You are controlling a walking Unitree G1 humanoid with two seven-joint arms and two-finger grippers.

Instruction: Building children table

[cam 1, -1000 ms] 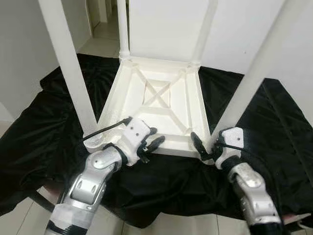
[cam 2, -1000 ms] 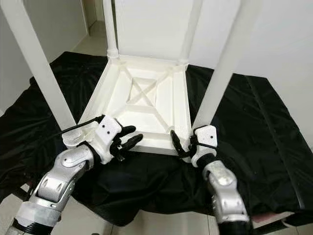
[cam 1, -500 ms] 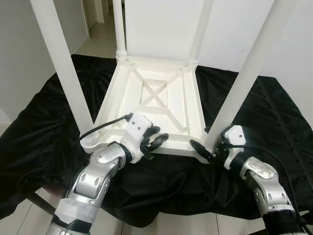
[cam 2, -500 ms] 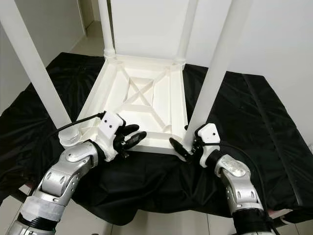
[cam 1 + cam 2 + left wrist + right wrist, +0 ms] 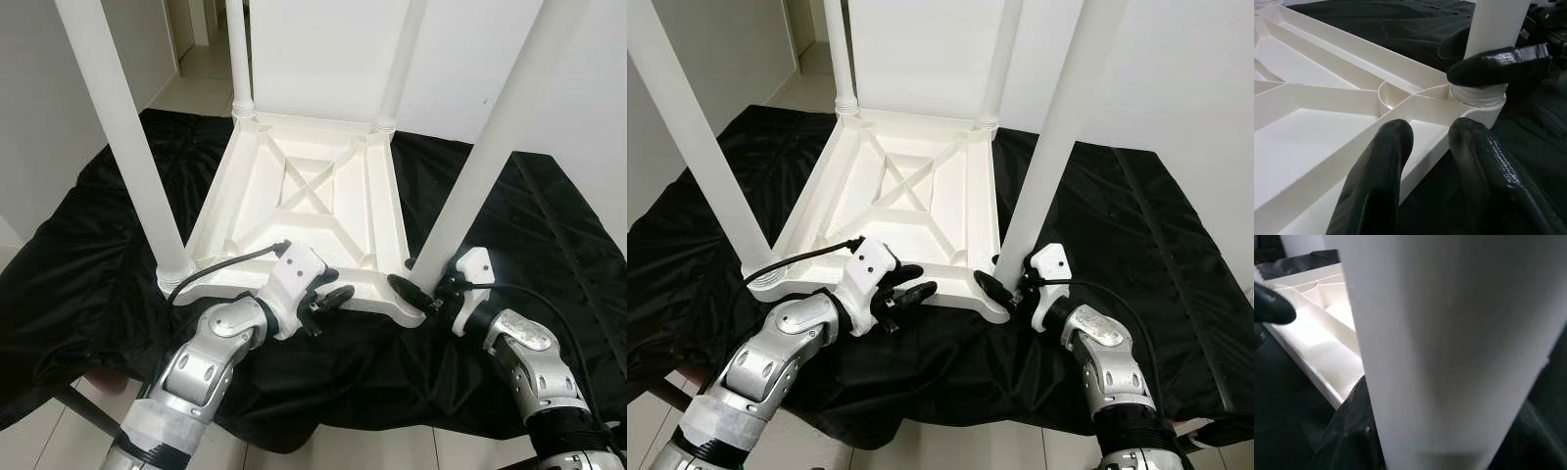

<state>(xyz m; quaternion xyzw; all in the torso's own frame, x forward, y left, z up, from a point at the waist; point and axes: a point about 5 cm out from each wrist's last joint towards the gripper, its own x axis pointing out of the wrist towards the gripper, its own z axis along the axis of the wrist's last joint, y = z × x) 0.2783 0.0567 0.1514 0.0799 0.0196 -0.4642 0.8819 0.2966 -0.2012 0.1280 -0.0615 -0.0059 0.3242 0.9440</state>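
Children's table [image 5: 313, 196]: white plastic, upside down on a black cloth [image 5: 88, 255] spread over a raised surface, ribbed underside facing up with an X-brace in the middle. Four white legs stand up from the corner sockets: near left leg [image 5: 122, 147], near right leg [image 5: 495, 147], two far legs [image 5: 238, 54] at the back corners. Left gripper [image 5: 328, 297] sits at the near edge of the tabletop, about mid-span; in the left wrist view its two black fingers [image 5: 1381, 181] straddle the rim [image 5: 1425, 147] of the tabletop, one finger over the inner side, the other outside, with the rim in the gap. Can't tell if they're actually clamping it or just placed around it. Right gripper [image 5: 416, 297] is at the base of the near right leg, at the near right corner socket; one black finger lies along the corner by the leg foot. Right wrist view is close-up on the leg [image 5: 1449, 347], too near and blurred to judge finger spacing, so its state can't be told. Tile floor [image 5: 196, 78] beyond the cloth, white walls behind.
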